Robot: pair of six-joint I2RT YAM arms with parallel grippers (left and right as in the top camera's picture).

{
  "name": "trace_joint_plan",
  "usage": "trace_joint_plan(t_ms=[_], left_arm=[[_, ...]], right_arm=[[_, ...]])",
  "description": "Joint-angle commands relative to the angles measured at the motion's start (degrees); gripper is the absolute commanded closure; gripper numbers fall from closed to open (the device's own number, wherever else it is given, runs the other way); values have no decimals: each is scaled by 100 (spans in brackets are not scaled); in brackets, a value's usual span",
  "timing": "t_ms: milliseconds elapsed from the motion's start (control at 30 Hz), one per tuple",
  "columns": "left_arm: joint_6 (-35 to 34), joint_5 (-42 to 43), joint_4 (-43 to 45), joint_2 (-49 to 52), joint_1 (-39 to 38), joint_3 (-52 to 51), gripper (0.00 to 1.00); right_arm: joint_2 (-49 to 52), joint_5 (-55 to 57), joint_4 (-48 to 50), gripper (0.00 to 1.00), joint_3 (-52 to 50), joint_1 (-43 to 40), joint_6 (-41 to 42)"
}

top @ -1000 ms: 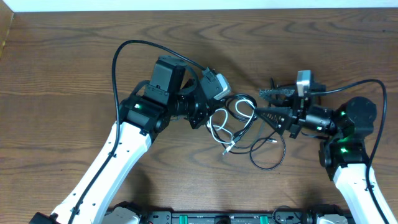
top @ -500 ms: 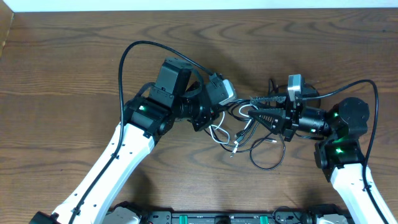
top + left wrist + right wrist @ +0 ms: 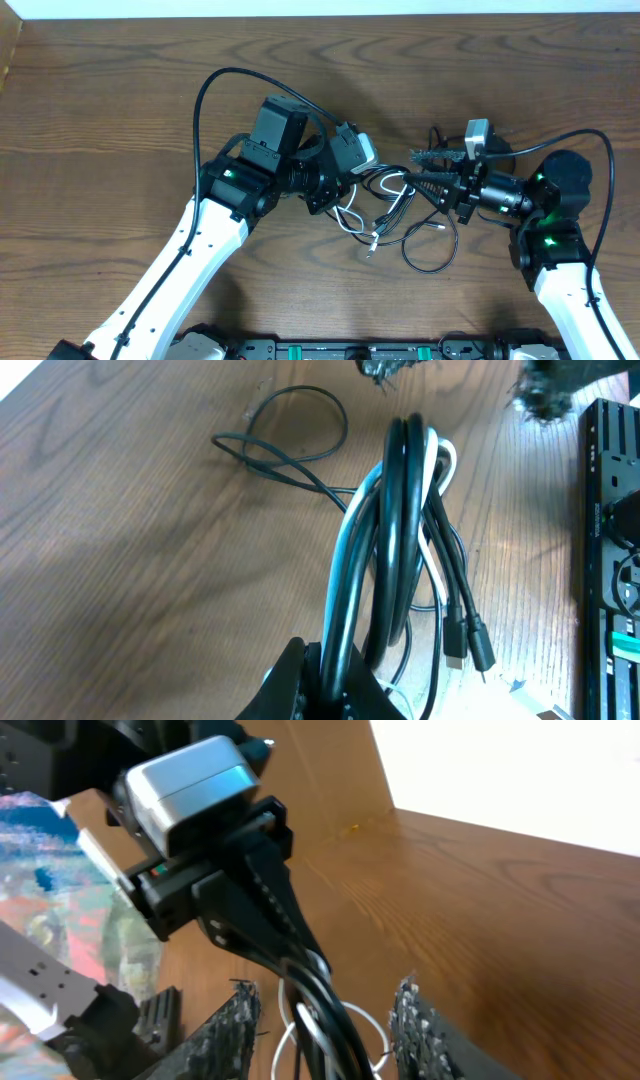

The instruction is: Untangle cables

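Note:
The cables [image 3: 400, 530] are a bundle of black cords and one white cord with small plug ends [image 3: 466, 642]. My left gripper [image 3: 335, 678] is shut on this bundle and holds it up off the table; in the overhead view the left gripper [image 3: 338, 188] sits left of the tangle [image 3: 388, 200]. My right gripper [image 3: 412, 167] faces it from the right. In the right wrist view the right gripper [image 3: 325, 992] stands open, its fingers [image 3: 228, 1028] on either side of the black and white cords [image 3: 322, 1012] without touching them.
A thin black cable loop [image 3: 292, 432] lies flat on the wooden table [image 3: 120, 90] beyond the held bundle; in the overhead view it trails toward the front [image 3: 432, 258]. The thick arm cables [image 3: 215, 85] arch over both arms. A black rail [image 3: 350, 350] runs along the front edge.
The left gripper barely moved and stayed shut on the bundle. The right gripper barely moved, its fingers narrowing on either side of the cords.

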Motion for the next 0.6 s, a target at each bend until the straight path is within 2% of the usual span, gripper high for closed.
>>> trace_joint_plan(t_ms=[0, 100, 233, 367, 433, 567], left_arm=[[149, 17, 15, -31, 13, 90, 92], [149, 20, 76, -33, 13, 90, 93], [188, 105, 225, -31, 13, 92, 93], [190, 103, 382, -33, 13, 92, 93], [190, 103, 400, -33, 13, 92, 93], [188, 101, 400, -31, 13, 92, 92]], right_arm=[[-9, -11, -223, 57, 48, -44, -411], [-9, -68, -435, 57, 48, -42, -688], [-9, -66, -647, 62, 48, -44, -1080], [-9, -66, -651, 65, 48, -44, -1117], [-9, -66, -651, 68, 48, -44, -1115], [-9, -68, -651, 80, 48, -39, -1115]])
